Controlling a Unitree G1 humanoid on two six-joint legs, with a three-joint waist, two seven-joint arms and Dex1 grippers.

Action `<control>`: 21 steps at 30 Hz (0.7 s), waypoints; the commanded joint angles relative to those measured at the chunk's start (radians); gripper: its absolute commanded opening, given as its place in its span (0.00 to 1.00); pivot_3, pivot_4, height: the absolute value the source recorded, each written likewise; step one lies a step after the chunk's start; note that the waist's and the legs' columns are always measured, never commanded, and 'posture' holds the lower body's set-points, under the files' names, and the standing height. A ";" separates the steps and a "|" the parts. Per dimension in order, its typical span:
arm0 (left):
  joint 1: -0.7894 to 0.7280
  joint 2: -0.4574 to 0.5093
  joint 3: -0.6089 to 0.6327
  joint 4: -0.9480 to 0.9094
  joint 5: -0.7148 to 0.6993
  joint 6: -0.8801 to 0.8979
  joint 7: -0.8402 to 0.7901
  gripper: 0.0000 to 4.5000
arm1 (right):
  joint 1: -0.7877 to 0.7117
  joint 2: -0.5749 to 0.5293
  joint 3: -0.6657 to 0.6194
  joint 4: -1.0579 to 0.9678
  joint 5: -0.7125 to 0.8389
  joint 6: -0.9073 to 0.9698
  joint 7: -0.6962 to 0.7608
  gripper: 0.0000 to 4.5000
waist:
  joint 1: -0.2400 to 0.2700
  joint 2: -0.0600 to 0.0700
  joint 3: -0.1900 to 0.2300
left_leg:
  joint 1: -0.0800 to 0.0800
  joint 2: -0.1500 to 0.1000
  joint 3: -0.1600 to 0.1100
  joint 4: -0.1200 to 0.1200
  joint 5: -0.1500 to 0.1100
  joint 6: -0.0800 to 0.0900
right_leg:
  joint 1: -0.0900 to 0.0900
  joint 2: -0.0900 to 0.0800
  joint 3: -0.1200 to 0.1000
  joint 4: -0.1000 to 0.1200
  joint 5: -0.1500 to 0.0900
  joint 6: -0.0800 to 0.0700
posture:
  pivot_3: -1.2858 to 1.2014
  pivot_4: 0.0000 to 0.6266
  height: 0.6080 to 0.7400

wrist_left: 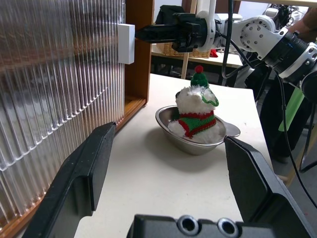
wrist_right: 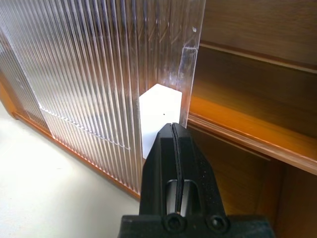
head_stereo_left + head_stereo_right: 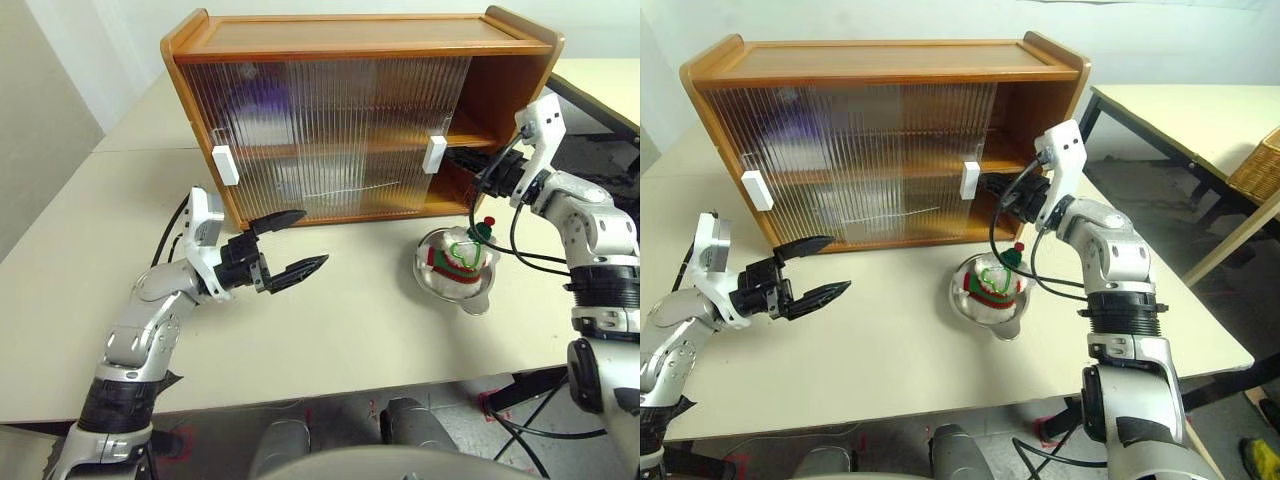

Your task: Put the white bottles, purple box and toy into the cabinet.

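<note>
1. Two robot arms reach over a pale table (image 3: 330,330) in front of a wooden cabinet (image 3: 350,40).
2. Right gripper (image 2: 174,130), fingers pressed fully together and holding nothing, points its tips at the white handle (image 2: 159,114) on the edge of the ribbed sliding door (image 3: 330,130), very close to it.
3. Left gripper (image 3: 292,245) hangs above the table with fingers spread wide, empty, aimed toward the toy.
4. Just below the right gripper, the fluffy white toy (image 3: 462,255) sits in a shiny steel bowl (image 3: 440,285).
5. Behind the door, a purple blur (image 3: 258,98) shows on the upper shelf.
</note>
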 commanded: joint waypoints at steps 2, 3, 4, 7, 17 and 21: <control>0.008 -0.002 -0.008 -0.013 0.011 -0.005 0.006 1.00 | 0.000 0.026 0.028 -0.043 0.011 0.026 0.005 0.00 | 0.002 0.000 0.000 | 0.000 0.000 0.000 0.000 0.000 0.000 | 0.000 0.000 0.000 0.000 0.000 0.000 | 0.48 0.00 1.00; 0.009 -0.002 -0.008 -0.014 0.011 -0.005 0.007 1.00 | -0.001 0.036 0.035 -0.050 0.012 0.028 0.004 0.00 | 0.001 0.000 0.000 | 0.000 0.000 0.000 0.000 0.000 0.000 | 0.000 0.000 0.000 0.000 0.000 0.000 | 0.48 0.00 1.00; 0.010 -0.002 -0.009 -0.015 0.011 -0.005 0.008 1.00 | -0.002 0.046 0.041 -0.057 0.013 0.030 0.003 0.00 | 0.001 0.000 0.000 | 0.000 0.000 0.000 0.000 0.000 0.000 | 0.000 0.000 0.000 0.000 0.000 0.000 | 0.48 0.00 1.00; 0.010 -0.002 -0.010 -0.015 0.012 -0.005 0.009 1.00 | -0.008 0.067 0.049 -0.071 0.011 0.040 -0.003 0.00 | 0.003 0.000 0.000 | 0.000 0.000 0.000 0.000 0.000 0.000 | 0.000 0.000 -0.001 0.000 0.000 0.000 | 0.48 0.00 1.00; 0.009 -0.001 -0.007 -0.016 0.013 -0.005 0.014 1.00 | -0.021 0.107 0.066 -0.106 0.015 0.069 -0.016 0.00 | 0.017 0.000 0.000 | 0.004 0.000 0.000 0.000 0.000 0.000 | -0.001 0.000 -0.001 0.000 0.000 -0.002 | 0.49 0.00 1.00; 0.010 -0.001 -0.009 -0.015 0.014 -0.007 0.015 1.00 | -0.014 0.098 0.061 -0.117 0.014 0.078 -0.009 0.00 | 0.018 0.000 0.000 | 0.003 0.000 0.000 0.000 0.000 0.000 | -0.002 0.000 -0.001 0.000 0.001 -0.003 | 0.49 0.00 1.00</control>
